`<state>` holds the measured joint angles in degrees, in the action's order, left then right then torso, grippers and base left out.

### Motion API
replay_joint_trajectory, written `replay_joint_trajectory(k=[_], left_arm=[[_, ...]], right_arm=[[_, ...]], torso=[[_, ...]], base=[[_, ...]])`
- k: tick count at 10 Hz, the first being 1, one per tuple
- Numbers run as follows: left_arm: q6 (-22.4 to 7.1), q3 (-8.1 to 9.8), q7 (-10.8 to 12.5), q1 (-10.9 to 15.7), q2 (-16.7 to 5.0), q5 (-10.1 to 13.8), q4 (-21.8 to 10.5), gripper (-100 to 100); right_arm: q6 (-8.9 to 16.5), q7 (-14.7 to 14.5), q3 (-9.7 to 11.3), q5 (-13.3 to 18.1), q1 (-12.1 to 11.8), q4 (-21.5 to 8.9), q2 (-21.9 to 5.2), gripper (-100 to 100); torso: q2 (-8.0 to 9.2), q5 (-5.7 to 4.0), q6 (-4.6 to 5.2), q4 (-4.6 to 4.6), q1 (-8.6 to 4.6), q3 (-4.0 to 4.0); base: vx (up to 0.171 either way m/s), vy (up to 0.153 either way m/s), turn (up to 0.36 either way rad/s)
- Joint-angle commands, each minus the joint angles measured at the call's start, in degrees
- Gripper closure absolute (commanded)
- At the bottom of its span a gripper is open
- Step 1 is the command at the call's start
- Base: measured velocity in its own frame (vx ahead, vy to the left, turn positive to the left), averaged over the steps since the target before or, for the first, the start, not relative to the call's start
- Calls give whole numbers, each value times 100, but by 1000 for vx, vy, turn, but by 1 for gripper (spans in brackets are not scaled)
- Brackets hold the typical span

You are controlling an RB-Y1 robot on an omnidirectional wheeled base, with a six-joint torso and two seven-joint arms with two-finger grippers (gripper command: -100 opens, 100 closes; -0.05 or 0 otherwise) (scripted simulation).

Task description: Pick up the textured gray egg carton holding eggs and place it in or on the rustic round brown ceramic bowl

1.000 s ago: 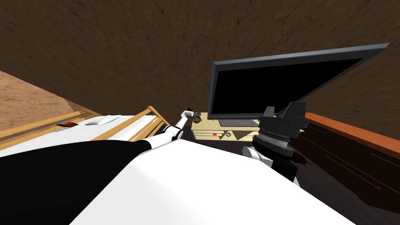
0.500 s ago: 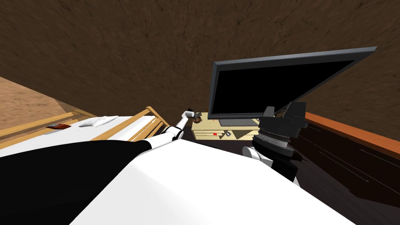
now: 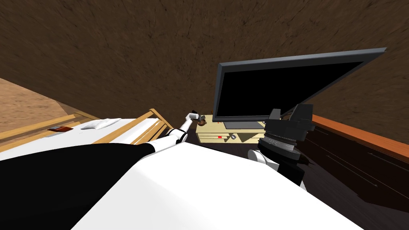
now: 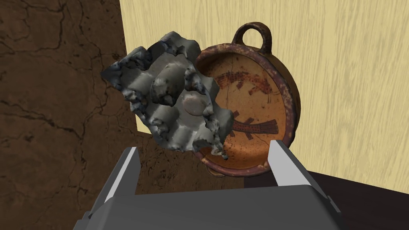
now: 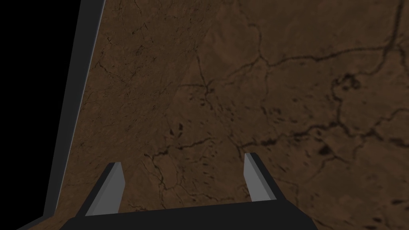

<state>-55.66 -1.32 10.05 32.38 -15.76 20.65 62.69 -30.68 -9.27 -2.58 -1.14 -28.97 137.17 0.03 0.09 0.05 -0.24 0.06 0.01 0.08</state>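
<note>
The head view has shifted a little this last half second; the left gripper (image 4: pixel 205 145) hangs, jaws apart, clear of the carton (image 4: pixel 175 94) lying half across the rim of the bowl (image 4: pixel 259 112), so placing looks done; the right gripper (image 5: pixel 181 159) is likewise spread.

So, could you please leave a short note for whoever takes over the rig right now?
Left end effector: open, holding nothing; carton and bowl just ahead.
Right end effector: open, empty, raised near the TV.
The carton lies tilted across the bowl's rim, partly past the edge of the pale stand; the bowl sits on it.
Done: carton on the bowl, it seems.
Left: check it sits steady, then withdraw the left arm.
</note>
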Motion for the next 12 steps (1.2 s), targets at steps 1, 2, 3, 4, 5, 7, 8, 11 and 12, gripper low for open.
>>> replay_joint_trajectory(k=[1,2,3,4,5,7,8,11,12], left_arm=[[-182,-2,34,66,-50,36,98,-100],[-365,-2,67,128,-107,74,220,-100],[-456,-3,84,159,-135,93,281,-100],[-547,-3,101,190,-163,112,341,-100],[-638,-3,118,221,-191,131,402,-100],[-679,-9,140,213,-194,123,468,-100],[-704,-9,145,215,-197,125,480,0],[-702,-9,145,215,-196,125,479,0],[-702,-9,145,215,-196,125,479,0]], right_arm=[[0,0,0,0,0,0,0,0],[0,0,0,0,0,0,0,0],[0,0,0,0,0,0,0,0],[0,0,0,0,0,0,0,0],[0,0,0,0,0,0,0,0],[0,0,0,0,0,0,0,0],[0,0,0,0,0,0,0,0],[0,0,0,0,0,0,0,0],[0,0,0,0,0,0,0,0]], torso=[[0,0,0,0,0,0],[1,0,0,0,-2,1],[2,-1,0,0,-4,1],[1,-1,1,0,-5,1],[1,-1,1,0,-4,1],[1,0,0,0,-2,1],[0,0,0,-1,0,0],[-1,1,0,-1,2,-1],[-1,1,0,-1,2,-1]], base=[[-6,-13,17],[-7,-16,19],[-7,-17,19],[-6,-14,11],[-6,-11,12],[-2,-5,5],[0,0,0],[0,0,0],[0,0,0]])
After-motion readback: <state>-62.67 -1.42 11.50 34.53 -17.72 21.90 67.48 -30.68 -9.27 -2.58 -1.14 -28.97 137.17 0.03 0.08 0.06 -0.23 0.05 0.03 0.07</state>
